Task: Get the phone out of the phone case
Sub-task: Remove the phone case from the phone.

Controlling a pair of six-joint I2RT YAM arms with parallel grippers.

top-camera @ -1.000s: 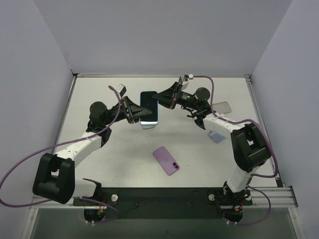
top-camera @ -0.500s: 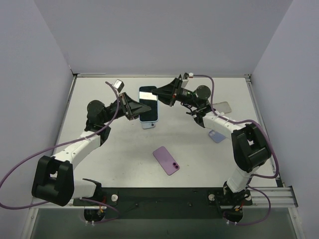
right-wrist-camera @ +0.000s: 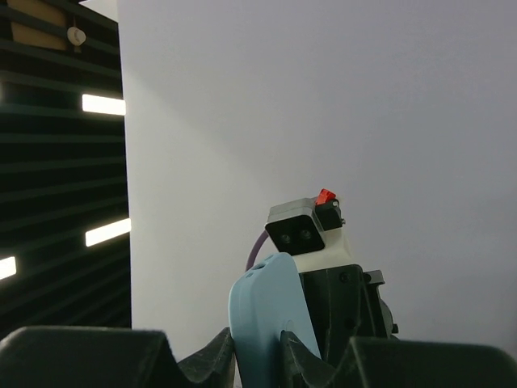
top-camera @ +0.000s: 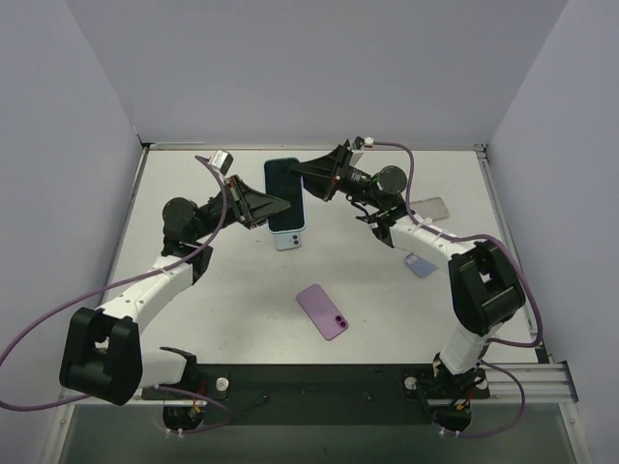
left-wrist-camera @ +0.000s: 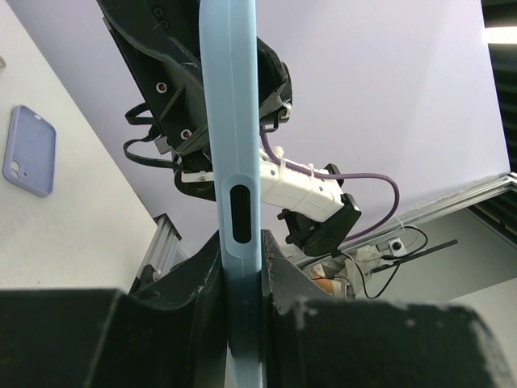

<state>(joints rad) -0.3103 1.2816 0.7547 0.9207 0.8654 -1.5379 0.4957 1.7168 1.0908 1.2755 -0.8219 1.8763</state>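
Note:
A phone [top-camera: 283, 188] with a dark screen sits in a light blue case [top-camera: 289, 240] and is held up above the table between both arms. My left gripper [top-camera: 276, 206] is shut on the case's left long edge. My right gripper [top-camera: 304, 177] is shut on its upper right edge. In the left wrist view the case's edge [left-wrist-camera: 230, 145] rises straight up from the shut left gripper [left-wrist-camera: 240, 279], with the right arm behind it. In the right wrist view the case's rounded corner [right-wrist-camera: 271, 311] stands in the shut right gripper [right-wrist-camera: 258, 352]. The phone is inside the case.
A purple phone lies on the table near the middle front. A lilac case [top-camera: 420, 264] lies to the right, also seen in the left wrist view [left-wrist-camera: 30, 150]. A grey case [top-camera: 430, 208] lies at the back right. Walls enclose the table.
Both grippers have carried the cased phone a little higher. Both holds are unchanged.

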